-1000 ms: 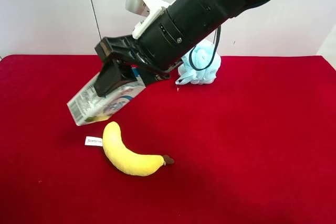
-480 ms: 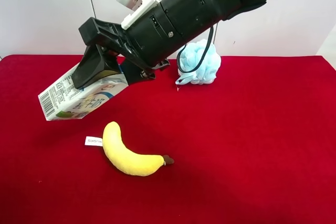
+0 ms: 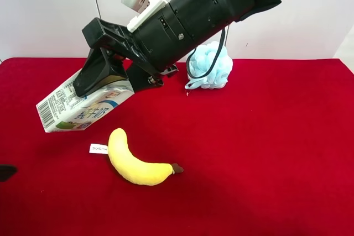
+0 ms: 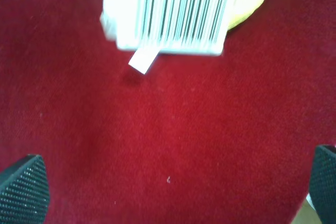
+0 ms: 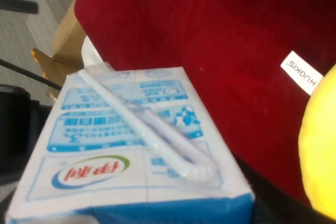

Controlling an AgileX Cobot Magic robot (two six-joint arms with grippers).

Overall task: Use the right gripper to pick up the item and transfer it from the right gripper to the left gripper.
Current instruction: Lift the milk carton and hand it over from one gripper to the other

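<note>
The item, a white carton [image 3: 83, 109] with blue and green print, hangs tilted above the red cloth, barcode end lowest. My right gripper [image 3: 103, 84], on the thick black arm with the white block, is shut on its upper end. The right wrist view shows the carton [image 5: 131, 145] close up, with its straw. In the left wrist view the carton's barcode end [image 4: 173, 14] faces my left gripper [image 4: 173, 192], which is open and empty, with its fingertips [image 4: 23, 190] far apart and the carton some way ahead of them. A black tip [image 3: 5, 172] shows at the exterior view's left edge.
A yellow plush banana [image 3: 135, 164] with a white tag [image 3: 98, 148] lies below the carton. A pale blue bath puff [image 3: 210, 64] sits at the back behind the arm. The table's edge, floor and a cardboard box [image 5: 65, 45] show beyond the carton.
My right gripper has lifted the carton and carried it toward the exterior view's left, tilting it flatter. A black tip has come in at that view's left edge.
</note>
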